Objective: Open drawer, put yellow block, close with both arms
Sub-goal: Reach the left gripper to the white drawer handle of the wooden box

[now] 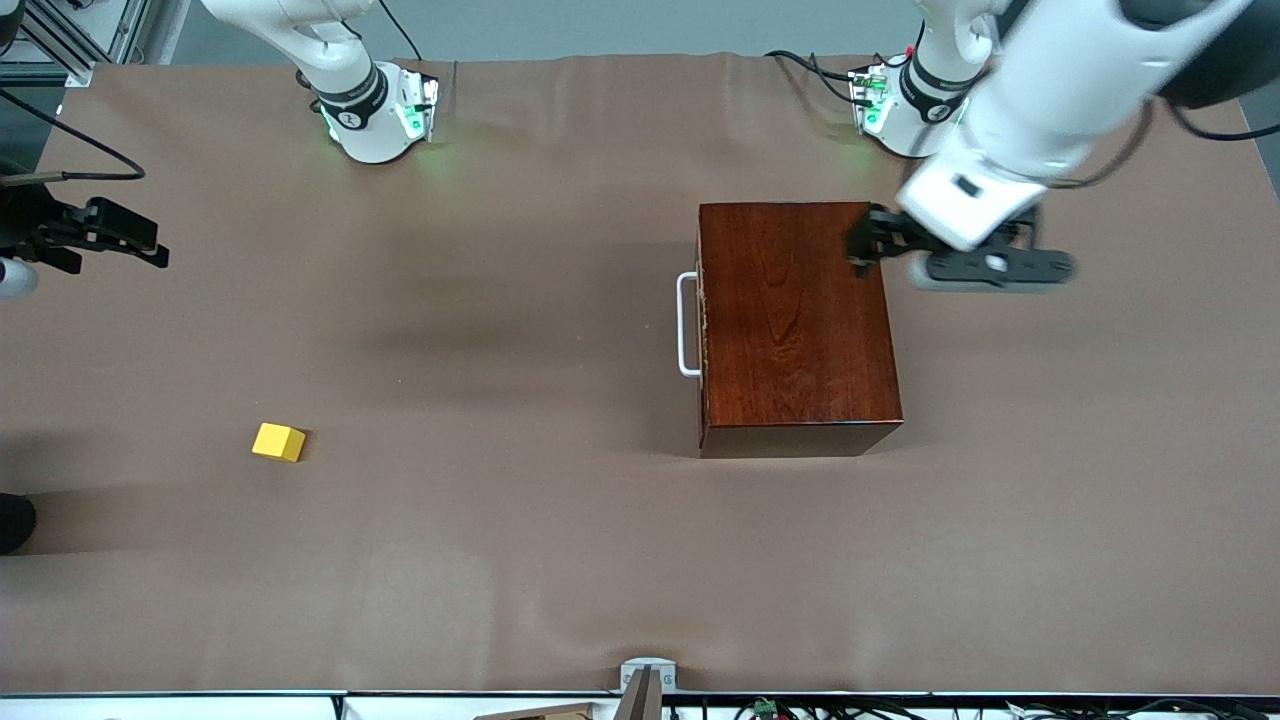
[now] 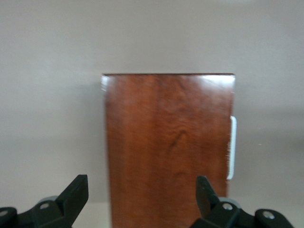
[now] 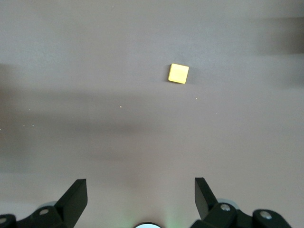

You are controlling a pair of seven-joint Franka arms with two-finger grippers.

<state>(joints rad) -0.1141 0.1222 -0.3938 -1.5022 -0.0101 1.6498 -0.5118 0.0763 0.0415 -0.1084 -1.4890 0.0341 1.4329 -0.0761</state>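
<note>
The reddish-brown wooden box [image 1: 795, 320] stands toward the left arm's end of the table. Its drawer is shut, and only the dark front [image 1: 703, 400] and white bar handle [image 1: 687, 325] show, facing the right arm's end. My left gripper [image 1: 862, 245] hovers open over the box's corner closest to the left arm's base. In the left wrist view the box [image 2: 166, 142] and handle [image 2: 232, 147] lie under the left gripper [image 2: 141, 194]. The yellow block [image 1: 278, 441] lies on the cloth toward the right arm's end, nearer the front camera. My right gripper [image 1: 150, 245] hangs open above bare cloth, apart from the block [image 3: 178, 73]; nothing sits in this gripper [image 3: 141, 194].
A brown cloth [image 1: 500, 300] covers the whole table. The two green-lit bases [image 1: 385, 115] [image 1: 890, 105] stand along the edge farthest from the front camera, with cables beside the left arm's base. A grey clamp [image 1: 648, 675] sits at the front edge.
</note>
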